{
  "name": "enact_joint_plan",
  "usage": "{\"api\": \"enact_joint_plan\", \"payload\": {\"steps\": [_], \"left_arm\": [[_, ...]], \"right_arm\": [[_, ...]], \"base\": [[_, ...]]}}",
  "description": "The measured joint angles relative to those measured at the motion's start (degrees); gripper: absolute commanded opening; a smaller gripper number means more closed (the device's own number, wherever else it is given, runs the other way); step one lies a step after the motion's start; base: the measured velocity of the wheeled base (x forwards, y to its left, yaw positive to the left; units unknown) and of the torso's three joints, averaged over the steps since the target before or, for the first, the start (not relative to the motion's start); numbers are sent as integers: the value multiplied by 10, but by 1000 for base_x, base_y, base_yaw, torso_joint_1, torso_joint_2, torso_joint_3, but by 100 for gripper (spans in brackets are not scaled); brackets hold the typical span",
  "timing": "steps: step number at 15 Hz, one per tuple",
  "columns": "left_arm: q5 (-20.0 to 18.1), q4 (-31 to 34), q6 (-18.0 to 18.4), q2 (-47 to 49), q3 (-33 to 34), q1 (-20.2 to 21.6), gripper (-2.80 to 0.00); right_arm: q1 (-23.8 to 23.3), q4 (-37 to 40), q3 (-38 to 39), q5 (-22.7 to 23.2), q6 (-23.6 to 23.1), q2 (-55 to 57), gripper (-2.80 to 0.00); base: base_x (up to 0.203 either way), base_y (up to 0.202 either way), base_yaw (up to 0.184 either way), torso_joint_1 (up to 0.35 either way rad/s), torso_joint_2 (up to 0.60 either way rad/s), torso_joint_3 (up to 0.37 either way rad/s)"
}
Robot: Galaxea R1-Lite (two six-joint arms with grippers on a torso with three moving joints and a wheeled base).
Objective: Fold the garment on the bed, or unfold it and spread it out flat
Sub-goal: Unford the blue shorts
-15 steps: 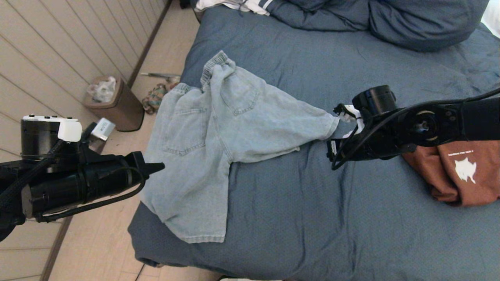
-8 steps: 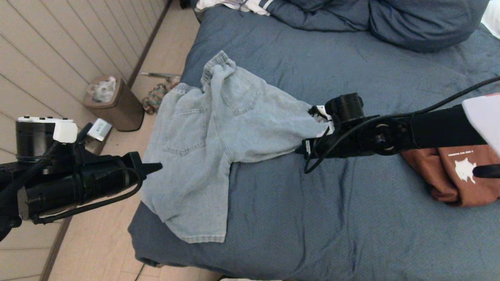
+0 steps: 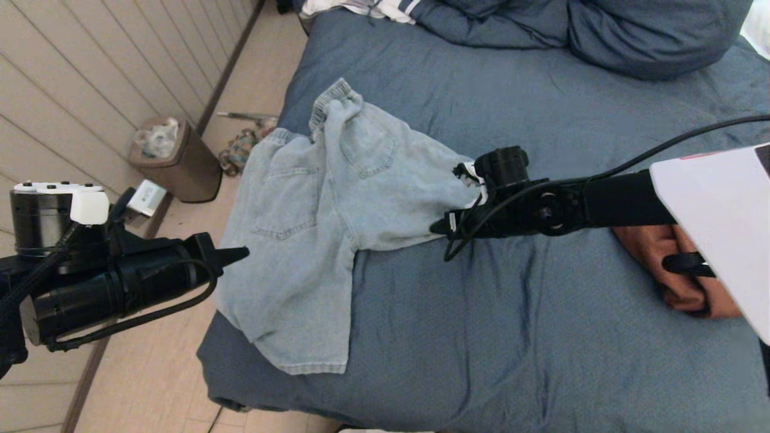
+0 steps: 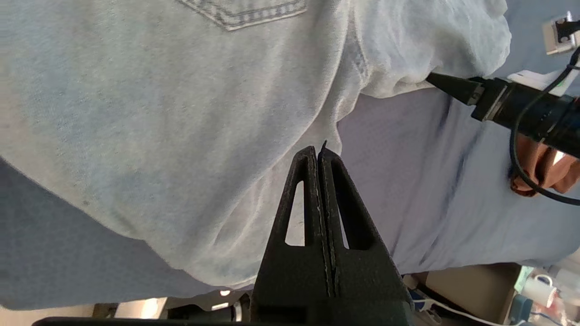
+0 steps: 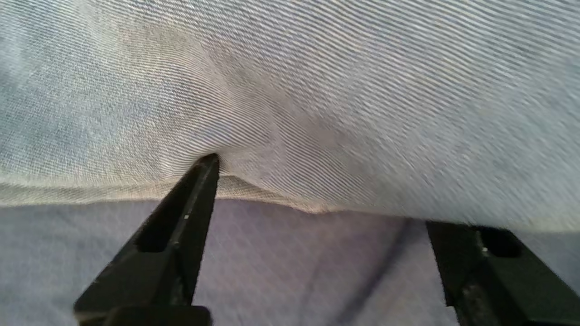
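The garment, pale denim shorts, lies partly spread on the bed near its left edge, with one leg reaching right. My right gripper is at that leg's hem and stands open. In the right wrist view the hem crosses just ahead of the gripper, one fingertip touching the cloth. My left gripper is shut and empty, hovering by the shorts' left side. In the left wrist view it sits above the denim.
A rust-brown T-shirt lies on the bed at the right, partly behind my right arm. Blue pillows and a white striped cloth are at the head. A brown bin stands on the floor beside the bed.
My right arm has moved left along the bed to the shorts' leg hem, and its jaws have gone from shut to open. The left arm has barely shifted.
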Motion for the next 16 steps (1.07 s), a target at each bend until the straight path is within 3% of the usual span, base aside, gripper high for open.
{"api": "enact_joint_plan", "payload": {"steps": [10, 16], "left_arm": [[-1, -4, 0, 5, 4, 0, -280], [-15, -4, -5, 6, 7, -3, -280]], "right_arm": [[-1, -5, 21, -6, -3, -2, 0], [-9, -3, 29, -6, -32, -7, 0]], "base": [[0, 0, 0, 0, 0, 0], [0, 0, 0, 0, 0, 0]]}}
